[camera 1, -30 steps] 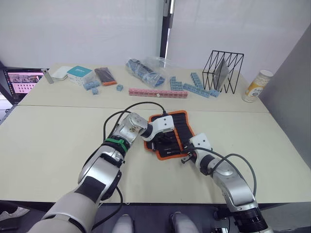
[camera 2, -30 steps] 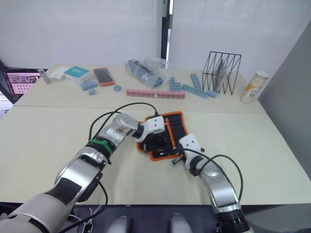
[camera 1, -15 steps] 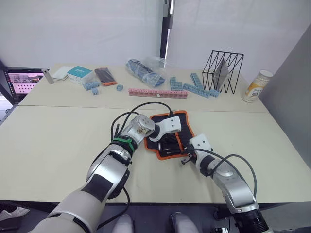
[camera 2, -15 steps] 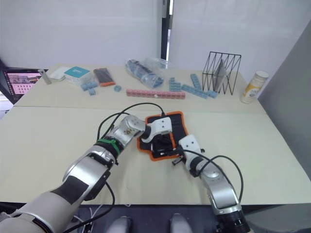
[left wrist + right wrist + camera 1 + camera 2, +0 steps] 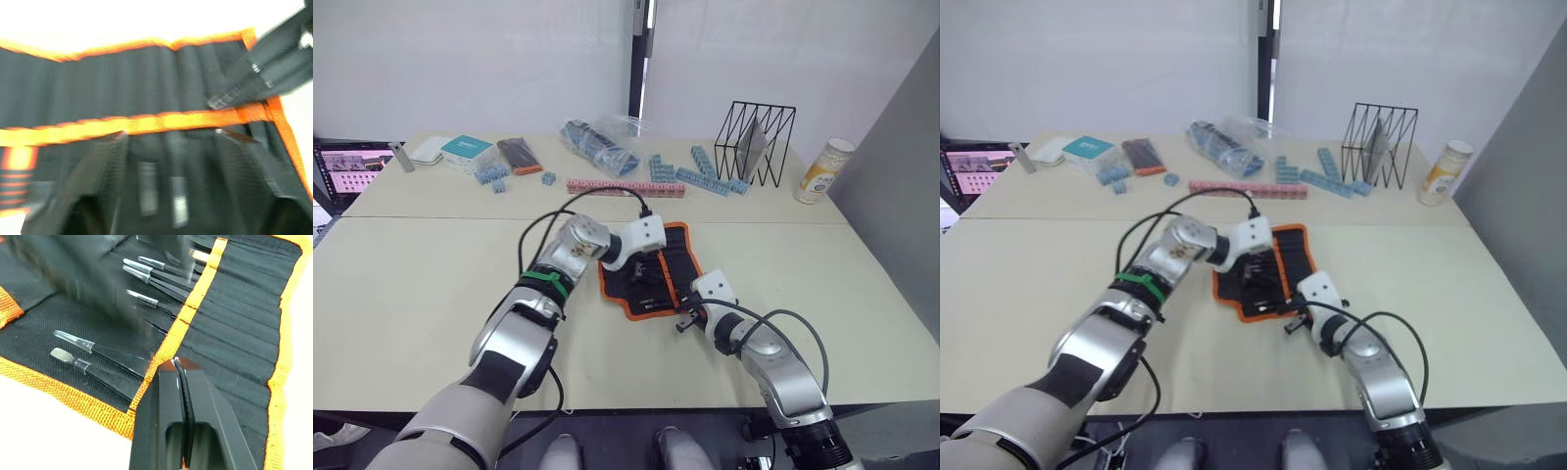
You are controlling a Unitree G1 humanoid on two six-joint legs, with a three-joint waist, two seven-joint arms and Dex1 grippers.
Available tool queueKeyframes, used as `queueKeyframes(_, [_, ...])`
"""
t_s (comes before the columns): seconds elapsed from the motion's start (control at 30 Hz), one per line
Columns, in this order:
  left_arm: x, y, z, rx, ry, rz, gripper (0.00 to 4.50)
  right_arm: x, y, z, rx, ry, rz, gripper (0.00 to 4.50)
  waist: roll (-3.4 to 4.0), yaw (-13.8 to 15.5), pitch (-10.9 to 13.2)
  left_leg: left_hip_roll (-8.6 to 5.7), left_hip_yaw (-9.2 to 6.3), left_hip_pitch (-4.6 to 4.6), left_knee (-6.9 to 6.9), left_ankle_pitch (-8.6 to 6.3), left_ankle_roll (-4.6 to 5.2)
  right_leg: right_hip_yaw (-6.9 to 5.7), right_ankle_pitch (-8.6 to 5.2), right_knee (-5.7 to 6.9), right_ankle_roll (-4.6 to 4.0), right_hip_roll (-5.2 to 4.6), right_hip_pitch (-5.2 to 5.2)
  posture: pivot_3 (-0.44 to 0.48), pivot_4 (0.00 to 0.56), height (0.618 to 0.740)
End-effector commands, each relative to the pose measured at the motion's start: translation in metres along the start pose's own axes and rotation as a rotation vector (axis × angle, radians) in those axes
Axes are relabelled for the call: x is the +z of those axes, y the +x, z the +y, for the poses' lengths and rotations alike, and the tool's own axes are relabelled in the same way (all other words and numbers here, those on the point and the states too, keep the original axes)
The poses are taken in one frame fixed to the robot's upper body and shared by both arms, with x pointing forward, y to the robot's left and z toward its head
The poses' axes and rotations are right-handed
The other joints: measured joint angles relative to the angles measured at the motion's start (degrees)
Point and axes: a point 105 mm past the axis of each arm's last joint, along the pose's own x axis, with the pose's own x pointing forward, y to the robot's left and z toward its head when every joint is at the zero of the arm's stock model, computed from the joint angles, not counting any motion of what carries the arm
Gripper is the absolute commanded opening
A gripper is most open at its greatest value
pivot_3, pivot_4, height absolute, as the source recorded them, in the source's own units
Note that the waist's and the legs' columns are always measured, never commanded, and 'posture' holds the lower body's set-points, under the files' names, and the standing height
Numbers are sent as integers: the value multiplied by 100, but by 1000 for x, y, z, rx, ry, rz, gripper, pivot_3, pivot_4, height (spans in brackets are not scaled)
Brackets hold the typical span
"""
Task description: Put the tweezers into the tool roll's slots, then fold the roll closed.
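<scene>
On the table before me: tool roll, spread open, tweezers tucked in its slots. My right gripper, fingers pressed together and empty, rests at the orange centre strip near the roll's near edge. My left gripper hovers over the roll's left half, fingers spread wide.

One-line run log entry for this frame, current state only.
phase: stowing | tool roll: open, flat on table | tweezers: in slots | left gripper: over roll | right gripper: shut, at roll's near edge
</scene>
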Motion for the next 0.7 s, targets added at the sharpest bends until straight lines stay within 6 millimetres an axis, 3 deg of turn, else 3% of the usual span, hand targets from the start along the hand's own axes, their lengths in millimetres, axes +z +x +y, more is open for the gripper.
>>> queueKeyframes(0.03, [11, -27, 7, 48, -25, -86, 4451, -27, 0, 6, 50, 24, 102, 0, 6, -27, -3, 0, 0, 1, -3, 0, 0, 0, 0, 0, 0, 0, -1, 0, 150, 737])
queueKeyframes(0.2, [12, -69, 19, 169, -133, -207, 4451, -28, 1, 3, 64, 11, 109, 0, 8, -31, -2, 0, -2, -3, -2, 0, 1, 0, -1, 0, -1, 1, -2, 0, 150, 737])
queueKeyframes(0.43, [-37, -138, 26, 479, -254, -234, 4451, -25, 7, 4, 122, -14, 112, 0, 13, -99, -4, 6, 1, 17, -5, 1, 1, 0, -1, 9, -3, 3, 6, 0, 150, 737])
queueKeyframes(0.53, [-64, -168, 17, 613, -304, -222, 4451, -25, 9, 6, 151, -25, 117, 0, 13, -100, -4, 6, 1, 16, -1, 1, 1, 0, 0, 8, -3, 2, 6, 0, 150, 737])
queueKeyframes(0.7, [-109, -213, -17, 830, -377, -196, 4451, -22, 16, 11, 206, -40, 115, 0, 12, -113, -5, 15, 13, 35, -10, 0, 0, 0, 1, 8, -12, 2, 10, 0, 150, 737])
